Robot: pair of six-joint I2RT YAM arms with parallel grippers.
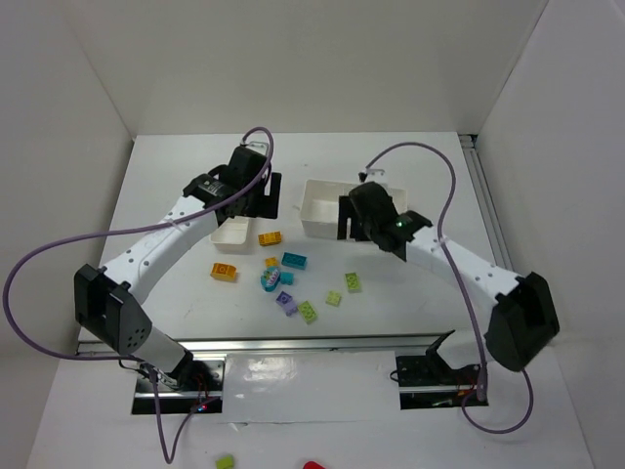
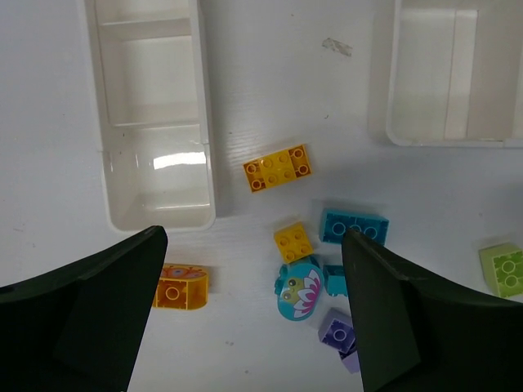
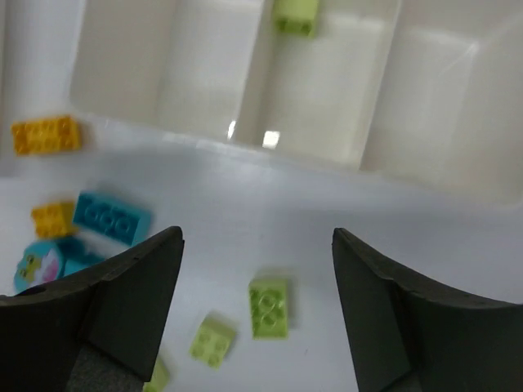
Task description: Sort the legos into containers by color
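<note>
R wrist: green lego point(image 3: 295, 16) in tray point(image 3: 433, 106), unseen from top, L gripper point(image 2: 253, 237), R gripper point(image 3: 256, 234) both wide

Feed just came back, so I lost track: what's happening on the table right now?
The right gripper, open and empty, hangs by the wider tray, where one light green brick lies in a compartment. The left gripper, also open and empty, hovers over the unsorted legos beside the narrower tray, which looks empty.
</note>
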